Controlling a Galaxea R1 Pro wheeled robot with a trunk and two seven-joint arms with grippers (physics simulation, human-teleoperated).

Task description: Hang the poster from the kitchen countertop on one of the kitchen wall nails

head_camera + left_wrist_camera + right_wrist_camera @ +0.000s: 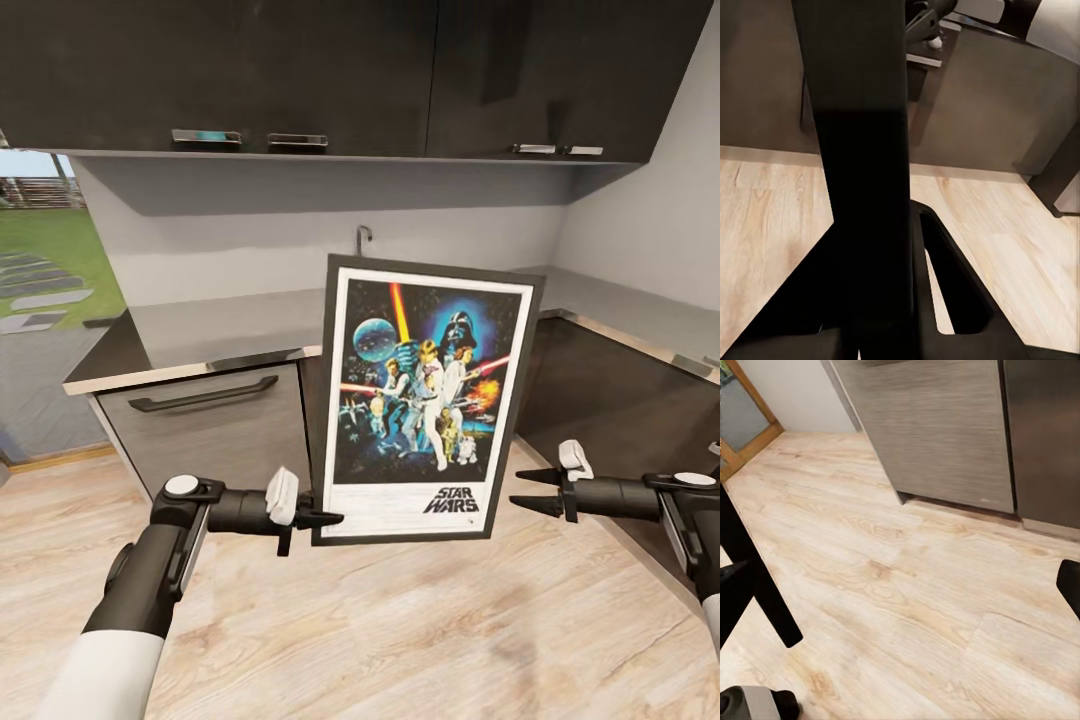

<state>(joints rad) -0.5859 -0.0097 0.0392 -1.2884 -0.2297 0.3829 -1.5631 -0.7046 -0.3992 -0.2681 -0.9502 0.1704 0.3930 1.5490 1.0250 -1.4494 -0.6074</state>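
Note:
The poster (425, 400), a framed Star Wars print, hangs upright above the floor in front of the kitchen countertop (220, 330). My left gripper (322, 520) is shut on the frame's lower left edge; in the left wrist view that edge is a dark band (862, 150) running up between the fingers (952, 285). My right gripper (530, 490) stands open just right of the poster's lower right corner, apart from it. Its fingers (757, 592) spread wide over bare floor. The wall nails are too small to make out on the grey wall (250, 240). A small curved dark piece (363, 235) rises behind the poster's top.
Dark upper cabinets (300, 70) hang above the counter. A grey drawer front with a bar handle (205, 395) sits below it. The counter turns along the right wall (640, 330). Light wooden floor (400, 620) lies under both arms. A glass opening to a garden (40, 270) is at the left.

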